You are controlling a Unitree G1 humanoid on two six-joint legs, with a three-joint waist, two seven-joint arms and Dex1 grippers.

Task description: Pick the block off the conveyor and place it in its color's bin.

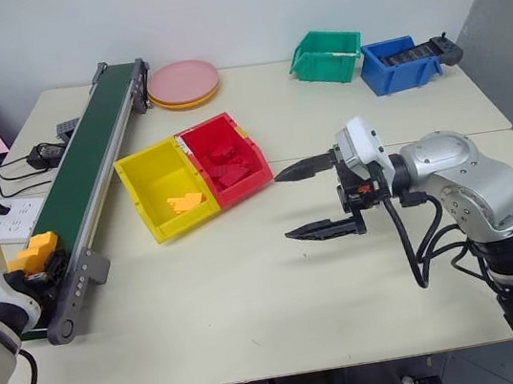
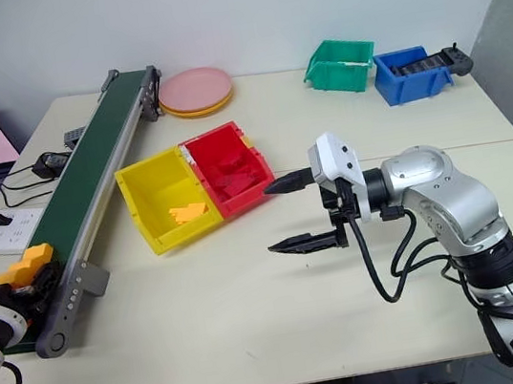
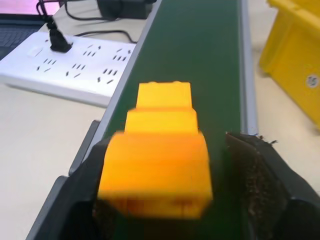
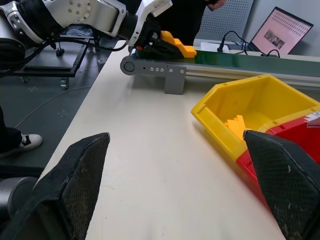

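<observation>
Sitting at the near end of the conveyor (image 1: 89, 169), the block (image 3: 157, 172) lies between the left gripper's (image 3: 190, 200) jaws, which are closing around it with one side not yet touching. Next comes a firm pinch, a lift, and a carry to the yellow bin (image 1: 140, 185). The right gripper (image 1: 313, 198) hangs over the counter (image 1: 252, 289), jaws spread, empty.

Four bins (image 1: 151, 174), two plates (image 1: 183, 82)

2 head views look down over the surface (image 1: 253, 299); each wrist view looks close along its fingers; all share the conveyor (image 1: 89, 169).
</observation>
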